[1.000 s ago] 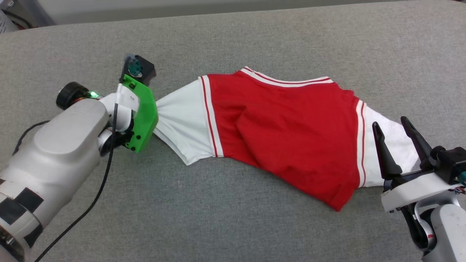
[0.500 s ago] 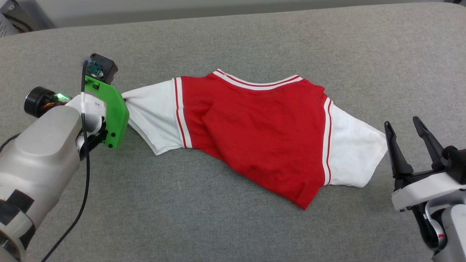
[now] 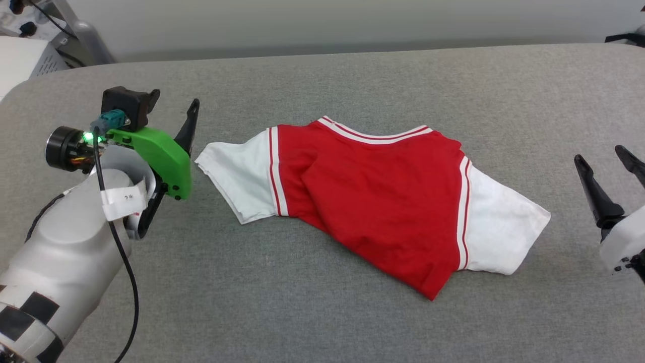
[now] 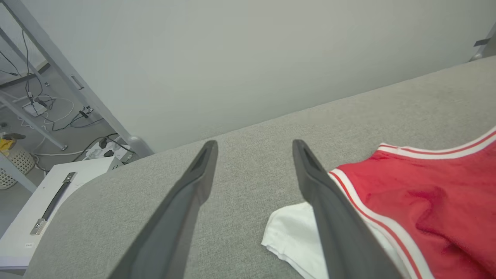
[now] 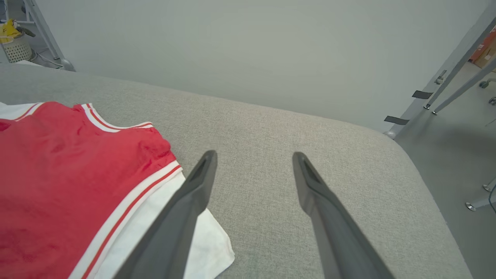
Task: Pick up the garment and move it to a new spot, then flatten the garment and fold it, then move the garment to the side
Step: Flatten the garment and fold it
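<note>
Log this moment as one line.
left gripper: open, off garment | right gripper: open, off garment | garment: rumpled, not flat, on grey surface

grey fabric-covered surface [image 3: 352,322], perhaps a padded table, red-and-white garment [image 3: 383,201] lying crumpled on it

This looks like a robotics lab or test room rather than a home or shop. The desk [image 3: 322,322] is a broad pad of plain grey fabric with rounded corners, set before a bare pale wall [image 4: 232,58]. Past its far left corner stand slanted metal frame struts [image 4: 46,46], with loose cables [image 4: 73,123] and a power strip [image 4: 106,149] lying on the grey floor [image 5: 457,147], a white equipment case [image 4: 58,193] with a handle, and a slatted basket [image 5: 17,50]. Off the right side, black tape strips [image 5: 421,94] mark the foot of more struts, near cardboard boxes [image 5: 484,50]. A pale robot arm [image 3: 65,262] carries a loose black cable and a paper tag.
</note>
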